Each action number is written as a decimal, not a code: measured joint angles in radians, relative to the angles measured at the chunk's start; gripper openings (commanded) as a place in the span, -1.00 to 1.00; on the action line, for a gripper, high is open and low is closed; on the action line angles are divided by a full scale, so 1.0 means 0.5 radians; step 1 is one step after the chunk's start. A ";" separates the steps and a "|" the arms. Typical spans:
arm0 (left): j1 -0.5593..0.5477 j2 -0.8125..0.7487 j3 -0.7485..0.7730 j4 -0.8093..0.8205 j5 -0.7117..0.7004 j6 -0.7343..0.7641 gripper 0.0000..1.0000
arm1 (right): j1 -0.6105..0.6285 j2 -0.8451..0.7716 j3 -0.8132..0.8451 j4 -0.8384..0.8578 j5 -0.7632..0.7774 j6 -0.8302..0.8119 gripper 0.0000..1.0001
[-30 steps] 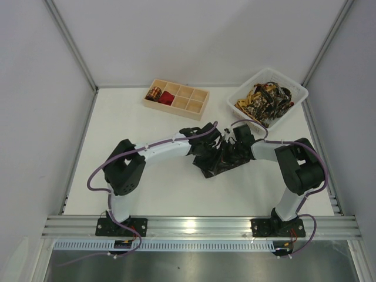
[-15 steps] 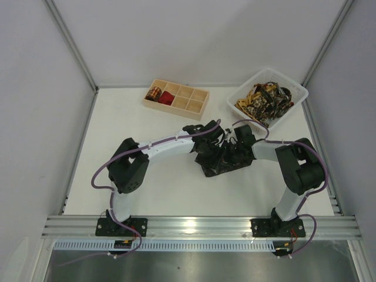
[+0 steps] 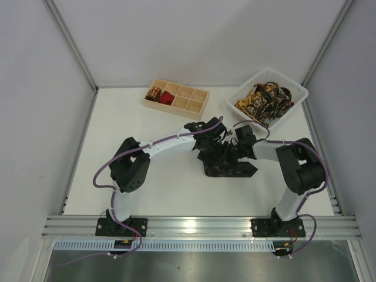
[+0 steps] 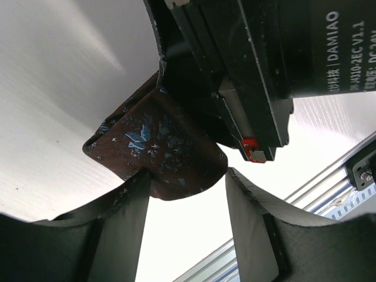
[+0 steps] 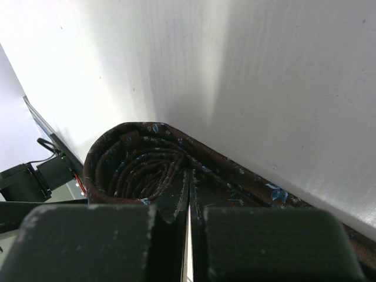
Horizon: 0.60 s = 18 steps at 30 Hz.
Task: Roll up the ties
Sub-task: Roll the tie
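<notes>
Brown tie (image 5: 135,158), part rolled
Right pincer (image 5: 188,197) pinched shut inside its coil; left pincer (image 4: 188,176) half open, coil at its tips.

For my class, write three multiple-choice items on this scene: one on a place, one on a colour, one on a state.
1. Where on the table does the white plastic basket stand? A near left; B centre; C far right.
2. What colour is the patterned fabric tie between the arms? A red; B dark brown; C white.
3. How is the left gripper? A open; B shut; C out of view.
Key: C, the top view shows it at the far right corner; B, brown cloth with blue flecks shows in the left wrist view; A, its jaws stand apart.
</notes>
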<state>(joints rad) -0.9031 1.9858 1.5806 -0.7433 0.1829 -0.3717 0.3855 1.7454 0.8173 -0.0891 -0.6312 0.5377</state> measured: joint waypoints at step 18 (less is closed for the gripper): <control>-0.001 0.011 -0.084 0.176 0.014 0.012 0.18 | -0.043 -0.128 -0.046 -0.152 0.094 -0.101 -1.00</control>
<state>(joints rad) -0.9035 1.9915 1.5387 -0.6552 0.1902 -0.3656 0.3641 1.6814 0.7944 -0.1650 -0.5842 0.4873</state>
